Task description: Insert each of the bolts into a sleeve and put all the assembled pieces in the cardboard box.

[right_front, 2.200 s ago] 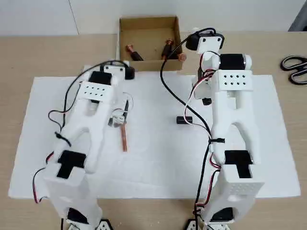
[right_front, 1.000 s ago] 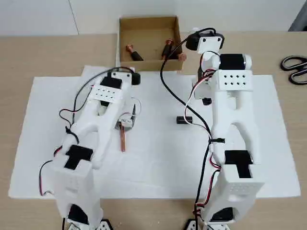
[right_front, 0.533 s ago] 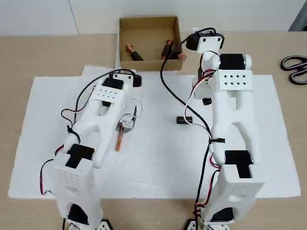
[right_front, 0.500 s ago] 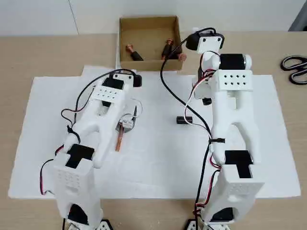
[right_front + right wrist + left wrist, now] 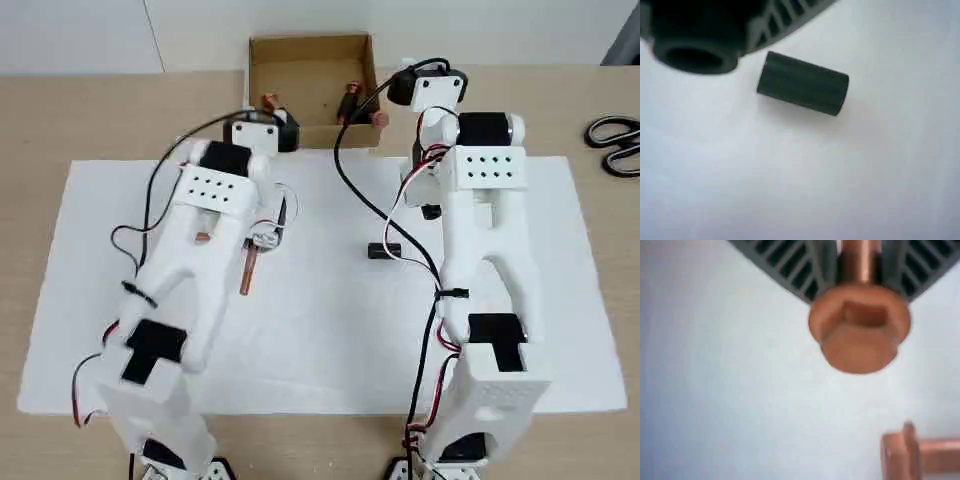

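My left gripper [image 5: 259, 241] is shut on a copper bolt [image 5: 246, 272] and holds it over the white mat; in the left wrist view the bolt's head [image 5: 860, 332] looms large below the ribbed fingers [image 5: 790, 262]. A second copper bolt [image 5: 920, 455] lies on the mat close by. My right gripper [image 5: 431, 207] is shut on a black sleeve [image 5: 695, 47], its bore showing. Another black sleeve [image 5: 802, 83] lies on its side on the mat [image 5: 384, 250], between the two arms. The cardboard box [image 5: 257, 90] stands at the back and holds assembled pieces [image 5: 350, 100].
A white mat [image 5: 330, 340] covers the wooden table, with bare room in its front half. Scissors [image 5: 615, 140] lie at the far right edge of the table. The right arm's black cable [image 5: 345, 160] loops across the mat near the box.
The left arm has swung back toward the box and risen, carrying the bolt with it; the bolt now sits a little farther from the front. The right arm has not moved.
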You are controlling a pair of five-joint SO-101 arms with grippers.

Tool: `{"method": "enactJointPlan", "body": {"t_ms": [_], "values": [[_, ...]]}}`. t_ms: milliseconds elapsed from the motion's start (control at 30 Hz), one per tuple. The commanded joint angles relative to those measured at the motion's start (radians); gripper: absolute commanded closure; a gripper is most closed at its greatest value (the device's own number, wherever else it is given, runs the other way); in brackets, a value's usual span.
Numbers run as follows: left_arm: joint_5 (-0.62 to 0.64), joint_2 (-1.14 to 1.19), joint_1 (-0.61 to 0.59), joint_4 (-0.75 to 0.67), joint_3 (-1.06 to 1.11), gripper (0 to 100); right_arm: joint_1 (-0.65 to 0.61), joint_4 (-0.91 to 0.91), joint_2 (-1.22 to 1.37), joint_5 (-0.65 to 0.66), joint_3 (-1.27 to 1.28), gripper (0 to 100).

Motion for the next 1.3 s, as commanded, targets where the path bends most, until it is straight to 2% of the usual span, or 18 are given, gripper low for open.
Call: {"method": "enactJointPlan", "body": {"t_ms": [0,200,400,533,767,967,1100,1267], "values": [[0.003,-0.153,-0.002,0.058,-0.051,99,-0.01,-0.002,-0.125,-0.005,-0.058,99.5],[0.008,-0.427,0.005,0.066,-0.051,99,-0.064,0.002,-0.39,-0.002,-0.052,99.5],[0.008,-0.761,0.006,0.06,-0.045,99,-0.177,0.16,-0.61,-0.002,-0.049,99.5],[0.009,-0.91,0.006,0.058,-0.038,99,-0.2,0.162,-0.736,-0.002,0.037,99.5],[0.133,-1.1,0.005,-0.091,0.173,99,-0.266,0.142,-0.987,-0.003,0.276,99.5],[0.135,-1.243,0.005,-0.338,0.46,99,-0.26,-0.134,-1.158,-0.006,0.644,99.5],[0.137,-1.287,0.005,-0.531,0.661,99,-0.265,-0.479,-1.213,-0.009,0.976,99.5],[0.14,-1.304,0.005,-0.632,0.786,99,-0.283,-0.883,-1.259,-0.011,1.341,99.5]]}}
